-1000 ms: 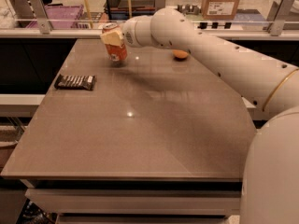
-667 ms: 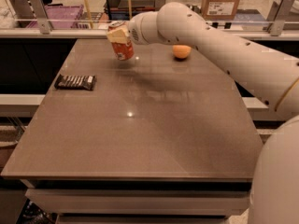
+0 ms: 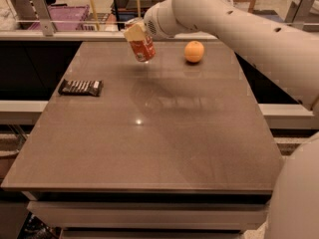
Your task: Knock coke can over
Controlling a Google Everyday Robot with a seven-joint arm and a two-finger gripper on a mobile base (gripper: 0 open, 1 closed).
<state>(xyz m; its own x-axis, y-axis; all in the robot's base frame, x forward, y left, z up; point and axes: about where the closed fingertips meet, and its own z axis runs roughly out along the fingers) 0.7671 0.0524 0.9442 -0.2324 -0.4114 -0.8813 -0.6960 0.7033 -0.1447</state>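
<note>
Since the earlier frames the arm (image 3: 239, 29) has swung toward the right side of the view and carried the gripper (image 3: 134, 33) and the coke can (image 3: 141, 47) a little that way. The orange (image 3: 194, 51), which was partly covered by the arm one second ago, now shows completely.

The table (image 3: 164, 143) is a wide brown top with a dull shine and a small bright reflection near its middle. Behind its far edge runs a pale ledge (image 3: 75, 34), and behind that the room is cluttered with frames and shelves that are hard to read.

A purple crate (image 3: 60, 15) stands behind the ledge at the far left. What is inside it I cannot tell.

The coke can is near the far edge of the table, left of centre. It is tilted, with its top leaning to the left and its lower end pointing down to the right. That end hangs clear of the surface. The gripper sits at the upper end of the can, with a tan pad against its side. It is clamped on the can.

The orange lies just to the right of the can, apart from it. A dark snack bar (image 3: 80, 87) lies flat near the left edge, well apart from both. The thick white arm crosses the upper right corner of the view and leaves the far right part of the table in view.
</note>
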